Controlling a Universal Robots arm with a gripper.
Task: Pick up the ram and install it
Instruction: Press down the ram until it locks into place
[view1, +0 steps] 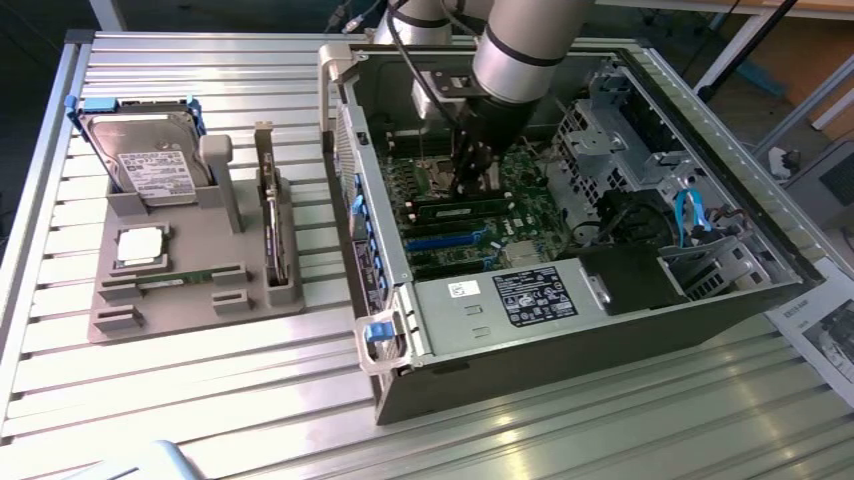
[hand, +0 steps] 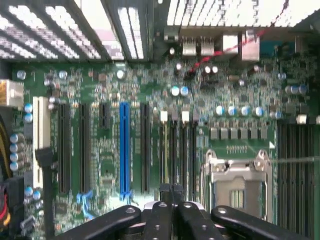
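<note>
The ram (view1: 171, 277), a thin green stick, rests in the back slot of the grey holder (view1: 200, 300) on the table at the exterior view's left. My gripper (view1: 470, 185) is far from it, reaching down inside the open computer case (view1: 561, 300) over the motherboard (view1: 527, 215). In the wrist view its black fingers (hand: 161, 200) are pressed together with nothing between them, so the gripper (hand: 171, 192) is shut. It hangs above the row of narrow dark memory slots (hand: 177, 150), beside the empty silver processor socket (hand: 237, 185).
The grey holder also carries a hard drive (view1: 150, 165), a square silver processor chip (view1: 140, 245) and a dark expansion card (view1: 274, 235) on edge. Inside the case are a blue slot (hand: 125, 147), a power supply (view1: 534, 295) and blue cables (view1: 687, 215).
</note>
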